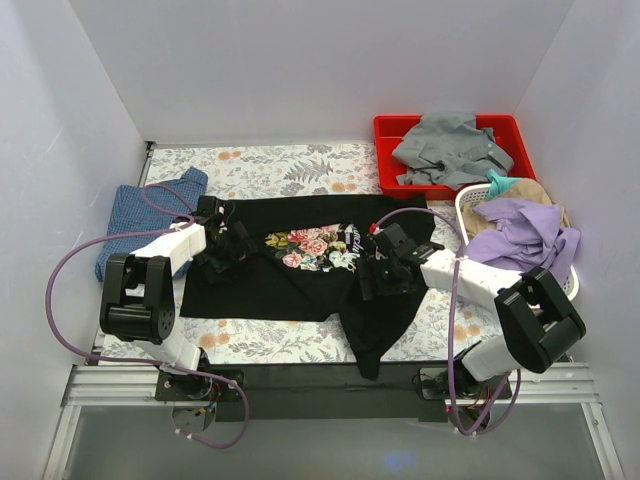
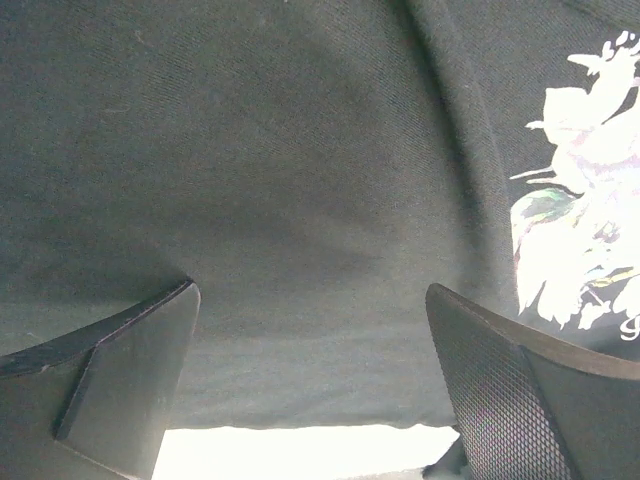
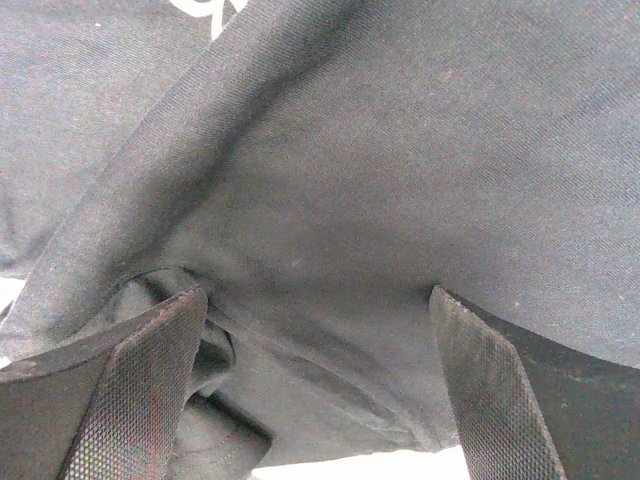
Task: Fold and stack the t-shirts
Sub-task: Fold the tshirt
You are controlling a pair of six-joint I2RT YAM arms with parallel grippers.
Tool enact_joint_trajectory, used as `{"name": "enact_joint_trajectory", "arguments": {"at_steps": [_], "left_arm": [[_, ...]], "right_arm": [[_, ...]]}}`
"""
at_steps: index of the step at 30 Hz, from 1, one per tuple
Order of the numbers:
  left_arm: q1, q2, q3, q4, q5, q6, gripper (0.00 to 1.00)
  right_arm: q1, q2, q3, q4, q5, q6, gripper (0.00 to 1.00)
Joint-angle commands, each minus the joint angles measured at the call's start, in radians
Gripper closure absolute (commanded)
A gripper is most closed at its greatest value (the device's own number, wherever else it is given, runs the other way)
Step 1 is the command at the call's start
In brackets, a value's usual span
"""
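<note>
From above, the black t-shirt lies spread across the middle of the floral table cover, rose print facing up, with one part trailing over the near edge. The blue t-shirt sits folded at the far left, just beside the left arm. A red bin of grey clothes and a white basket heaped with lilac cloth crowd the right side behind the right arm. The left gripper and right gripper rest low over opposite ends of the black shirt. In the left wrist view, the fingers stand wide apart with black cloth and part of its print beyond them. In the right wrist view, the fingers are equally spread, over a raised fold, clasping nothing.
</note>
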Motion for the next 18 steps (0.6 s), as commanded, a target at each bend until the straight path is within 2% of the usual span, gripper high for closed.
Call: {"name": "enact_joint_trajectory", "arguments": {"at_steps": [1, 6, 9, 15, 18], "left_arm": [[-0.003, 0.02, -0.048, 0.001, -0.052, -0.004, 0.03], [-0.003, 0.011, -0.063, -0.045, -0.119, -0.002, 0.03], [-0.005, 0.006, -0.062, -0.107, -0.185, -0.013, 0.04], [-0.007, 0.022, 0.007, -0.216, -0.263, -0.013, 0.04], [-0.007, 0.026, 0.039, -0.25, -0.286, 0.013, 0.04]], "right_arm": [[0.011, 0.008, -0.078, 0.0, -0.025, 0.049, 0.02], [0.011, -0.04, -0.111, -0.088, 0.048, 0.125, 0.02], [0.011, -0.086, -0.121, -0.188, 0.186, 0.196, 0.02], [0.011, -0.161, -0.098, -0.401, 0.361, 0.309, 0.02], [0.011, -0.178, -0.089, -0.432, 0.395, 0.311, 0.02]]}}
